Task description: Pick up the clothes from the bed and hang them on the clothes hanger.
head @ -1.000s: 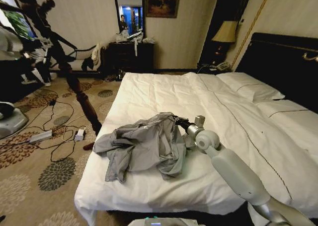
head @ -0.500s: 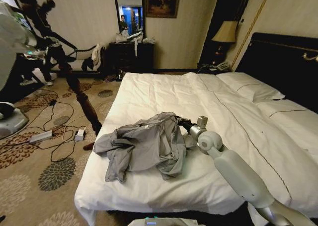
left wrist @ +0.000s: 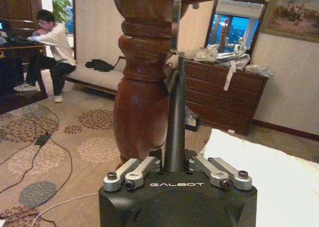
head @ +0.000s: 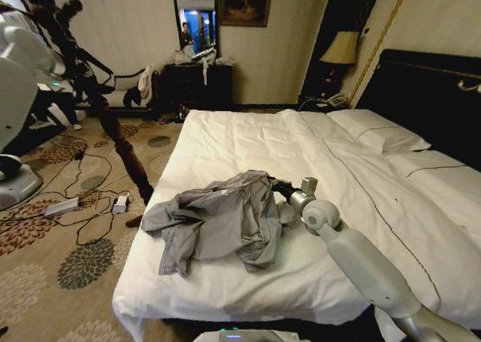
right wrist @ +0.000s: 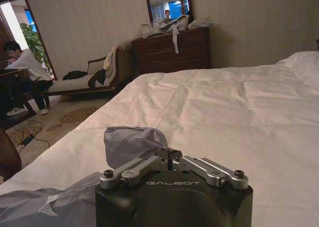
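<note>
- The right gripper (head: 269, 183) reaches in at the right edge of the shirt (head: 218, 218); in the head view its tips are hidden by the grey folds.
- In the right wrist view the jaws are drawn together on a fold of the shirt (right wrist: 133, 142), which bulges up just past them.
- The rest of the shirt is cut off at that view's near corner.
- The left gripper (left wrist: 175, 87) is up beside a turned wooden post (left wrist: 142, 77). In the head view just a white bulk of the left arm (head: 19, 71) shows at the left edge, cut off.
- In the left wrist view the left jaws are closed on a thin dark stem that rises straight up.
- A silvery wire hook (left wrist: 175, 17) continues above the stem. I cannot tell whether this is the hanger, as its top runs out of view.
- Count: one shirt, lying crumpled on the bed (head: 248, 143) near the foot end, on the left half.
- Two pillows (head: 379, 135) lie at the head, the nearer one partly cut off by the right edge.
- One lamp (head: 340, 50) stands beside the dark headboard (head: 428, 94).
</note>
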Controlling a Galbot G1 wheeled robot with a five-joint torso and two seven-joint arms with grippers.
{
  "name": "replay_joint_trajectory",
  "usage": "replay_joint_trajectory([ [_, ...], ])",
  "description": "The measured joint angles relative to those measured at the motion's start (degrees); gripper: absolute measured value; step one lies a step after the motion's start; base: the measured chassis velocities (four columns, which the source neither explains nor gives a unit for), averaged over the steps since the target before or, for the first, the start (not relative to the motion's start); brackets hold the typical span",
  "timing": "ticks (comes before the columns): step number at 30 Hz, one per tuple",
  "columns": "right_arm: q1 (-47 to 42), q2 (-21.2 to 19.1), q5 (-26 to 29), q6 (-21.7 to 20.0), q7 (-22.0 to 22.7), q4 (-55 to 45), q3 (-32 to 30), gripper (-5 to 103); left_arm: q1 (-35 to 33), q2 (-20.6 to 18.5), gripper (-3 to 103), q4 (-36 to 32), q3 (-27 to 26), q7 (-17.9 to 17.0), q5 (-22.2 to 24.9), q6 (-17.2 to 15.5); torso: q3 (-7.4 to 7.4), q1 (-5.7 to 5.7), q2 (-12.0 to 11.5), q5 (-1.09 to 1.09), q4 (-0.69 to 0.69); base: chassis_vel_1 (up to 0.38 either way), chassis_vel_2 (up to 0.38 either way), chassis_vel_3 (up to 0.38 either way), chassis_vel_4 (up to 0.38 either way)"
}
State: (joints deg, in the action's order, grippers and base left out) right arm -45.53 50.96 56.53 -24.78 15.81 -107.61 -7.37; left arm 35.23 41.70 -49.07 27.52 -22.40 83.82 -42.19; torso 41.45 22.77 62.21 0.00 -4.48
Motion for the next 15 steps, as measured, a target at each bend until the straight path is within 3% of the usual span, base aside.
replay_joint_trajectory([
  [15, -0.9, -0.3, 0.0, 0.0, 0.2, -0.5, -0.2, 0, 0.0, -1.3, 17, -3.6, -0.9, 0.4, -1.3, 0.0, 0.0, 0.0, 0.0, 0.0, 0.03, 0.0, 0.0, 0.0, 0.0],
])
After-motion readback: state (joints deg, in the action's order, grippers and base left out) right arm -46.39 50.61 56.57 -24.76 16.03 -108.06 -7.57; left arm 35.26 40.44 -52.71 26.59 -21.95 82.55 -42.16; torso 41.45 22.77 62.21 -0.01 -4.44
